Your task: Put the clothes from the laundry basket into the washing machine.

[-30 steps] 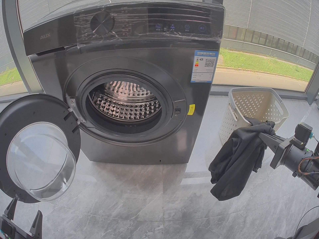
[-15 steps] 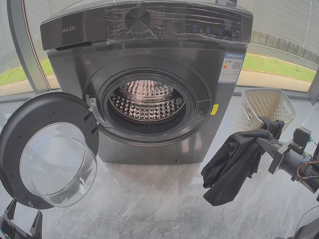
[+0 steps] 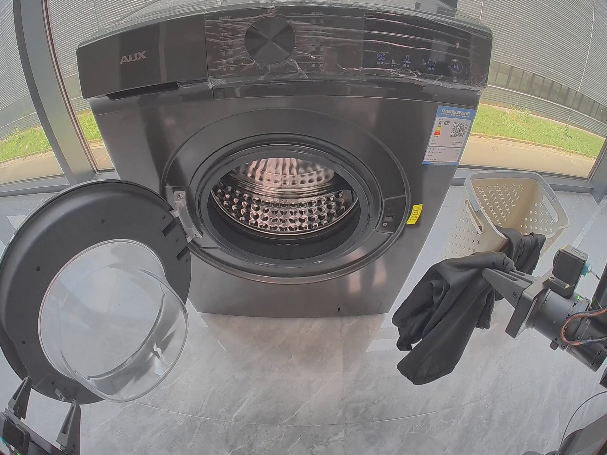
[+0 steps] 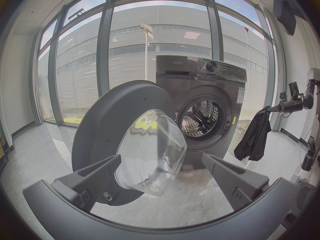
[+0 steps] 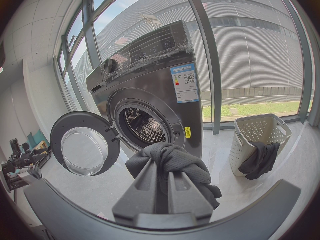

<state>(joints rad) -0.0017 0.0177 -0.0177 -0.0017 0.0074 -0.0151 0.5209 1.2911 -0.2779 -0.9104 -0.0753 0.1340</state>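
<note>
Pinching dark garment [image 3: 442, 311] in right jaws, left jaws spread, second garment [image 5: 260, 159] draped over basket [image 5: 238, 150] rim.

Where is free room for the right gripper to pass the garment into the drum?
The drum mouth is open and unblocked. The bare floor between washer, door and garment is free; the right gripper could likely pass there. Crowded: the robot's left, where the door juts out, and the basket, with a second garment over its rim.
</note>
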